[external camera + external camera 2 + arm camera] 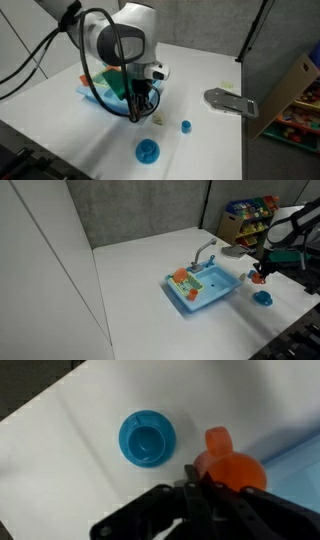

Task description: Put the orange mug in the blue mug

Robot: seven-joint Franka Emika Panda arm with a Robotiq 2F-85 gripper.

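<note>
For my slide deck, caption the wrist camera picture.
Gripper holds the orange mug above the white table, near the blue mug.

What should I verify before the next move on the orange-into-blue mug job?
1. Grip: fingers shut on the orange mug. Ok.
2. Blue mug upright, mouth up, nothing inside. Ok.
3. Orange mug centred over the blue mug. Not ok: in the wrist view the blue mug sits off to the side, apart.
4. Orange mug upright in the grip. Ok.
5. Tiny blue cup out of the way. Ok: it stands apart from the blue mug in an exterior view.
</note>
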